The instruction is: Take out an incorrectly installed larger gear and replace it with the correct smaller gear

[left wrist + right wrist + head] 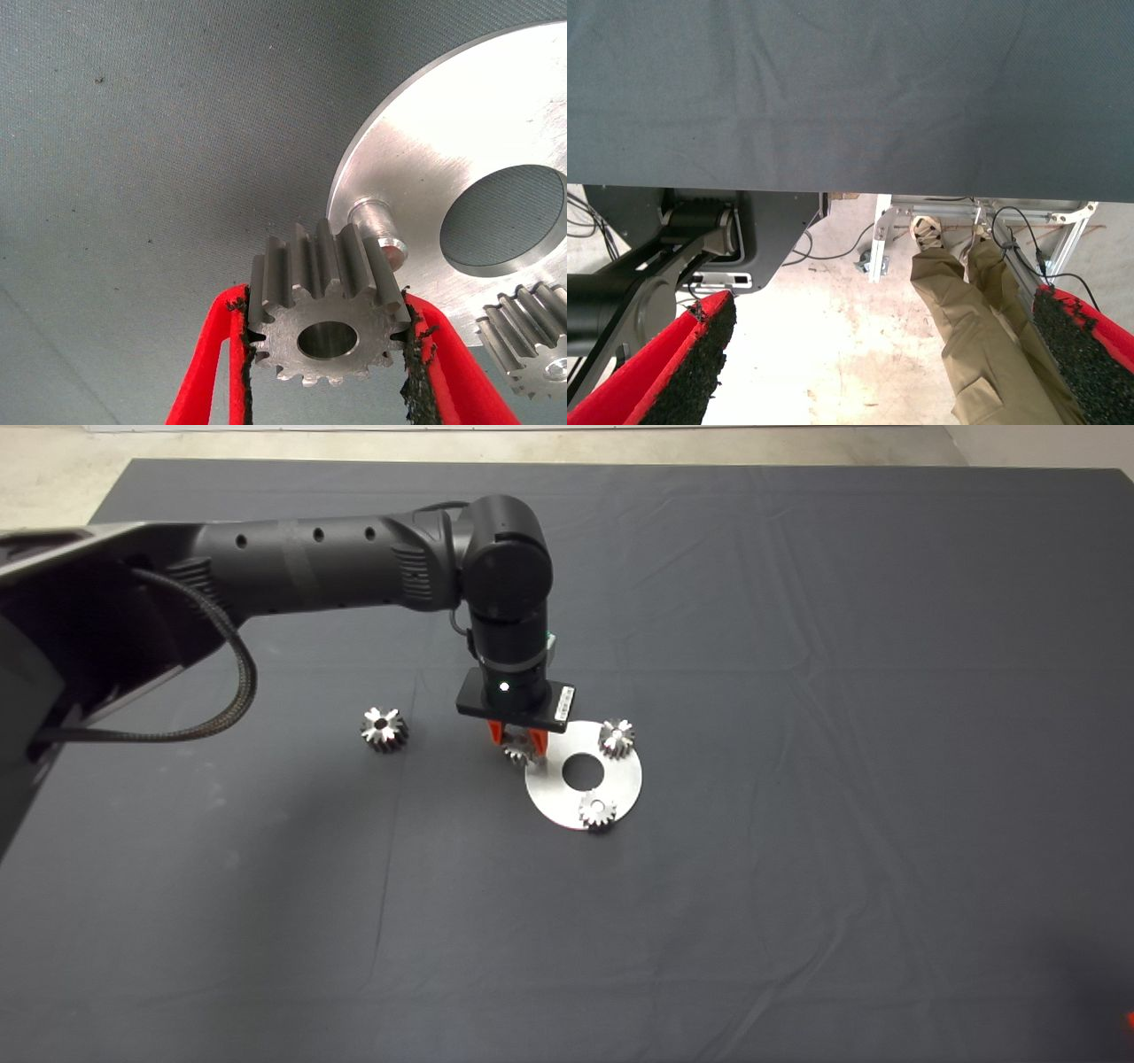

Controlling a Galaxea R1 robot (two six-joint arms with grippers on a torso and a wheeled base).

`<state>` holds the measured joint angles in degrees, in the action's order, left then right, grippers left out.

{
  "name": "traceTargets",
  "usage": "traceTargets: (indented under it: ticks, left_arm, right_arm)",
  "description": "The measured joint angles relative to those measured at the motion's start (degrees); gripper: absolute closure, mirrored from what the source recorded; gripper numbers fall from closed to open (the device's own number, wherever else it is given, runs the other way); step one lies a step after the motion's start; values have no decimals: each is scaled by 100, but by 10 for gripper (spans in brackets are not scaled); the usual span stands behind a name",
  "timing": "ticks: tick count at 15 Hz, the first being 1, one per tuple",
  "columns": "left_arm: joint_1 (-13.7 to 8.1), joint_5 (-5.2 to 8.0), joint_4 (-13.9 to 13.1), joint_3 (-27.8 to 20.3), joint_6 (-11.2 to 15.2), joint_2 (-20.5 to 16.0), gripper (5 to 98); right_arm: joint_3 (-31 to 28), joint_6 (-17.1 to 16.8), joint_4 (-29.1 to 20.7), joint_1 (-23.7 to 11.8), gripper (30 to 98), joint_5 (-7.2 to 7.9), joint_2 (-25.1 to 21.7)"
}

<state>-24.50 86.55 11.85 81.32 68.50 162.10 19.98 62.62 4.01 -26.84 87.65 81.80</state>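
The left gripper (518, 744) clamps the smaller gear (323, 314) (bright, fine-toothed steel) between its fingers, just beside a bare peg (379, 228) at the disc (620, 784) rim. The larger gear (384, 729), chunky-toothed, lies apart on the mat (797, 646). The right gripper (895, 354), parked, is spread wide.

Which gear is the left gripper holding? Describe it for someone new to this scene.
Find the round silver plate mid-mat. At its left rim, the left gripper clamps the smaller gear by a bare peg. The other two small gears sit on the plate, ungripped.
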Motion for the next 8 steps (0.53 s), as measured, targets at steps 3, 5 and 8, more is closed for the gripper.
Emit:
traceTargets:
  ticks: [3,5,8]
  left_arm:
    - [-26,-15,-52,163,-219,34,737]
    - [-78,-41,-65,405,-456,50,737]
    - [-156,13,16,650,-670,-3,737]
  right_arm:
    - [0,2,0,0,399,-2,15]
    - [0,5,0,0,399,5,37]
    - [0,52,0,0,399,-2,150]
